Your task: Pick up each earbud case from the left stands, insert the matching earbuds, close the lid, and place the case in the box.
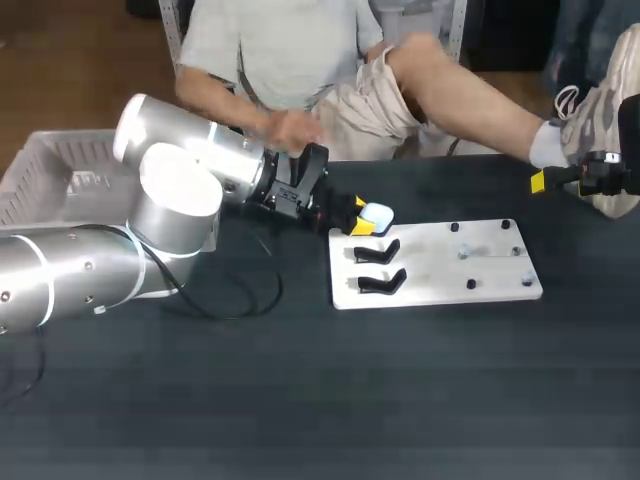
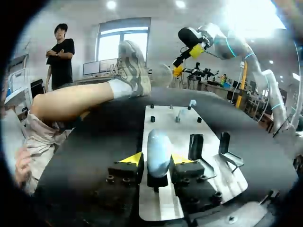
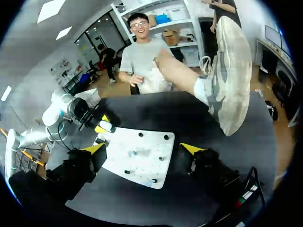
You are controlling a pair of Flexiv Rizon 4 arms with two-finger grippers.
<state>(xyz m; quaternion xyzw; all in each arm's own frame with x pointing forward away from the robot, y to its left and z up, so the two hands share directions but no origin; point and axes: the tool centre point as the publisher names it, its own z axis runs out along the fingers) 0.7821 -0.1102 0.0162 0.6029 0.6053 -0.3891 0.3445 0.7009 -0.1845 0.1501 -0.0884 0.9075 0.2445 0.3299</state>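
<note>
My left tool (image 2: 157,160) is closed on the pale blue earbud case (image 2: 158,146) at the left end of the white plate (image 1: 440,268) on the counter (image 1: 300,400), just beside two black stands (image 1: 378,252). My right tool (image 3: 144,148) hangs open, holding nothing, well apart over the counter's right edge.

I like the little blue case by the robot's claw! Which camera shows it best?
The left wrist view: the earbud case looks big and close, right at the left gripper. The head view shows it small, beside the gripper's yellow tips. The right wrist view shows only a tiny, far-off pale speck.
</note>
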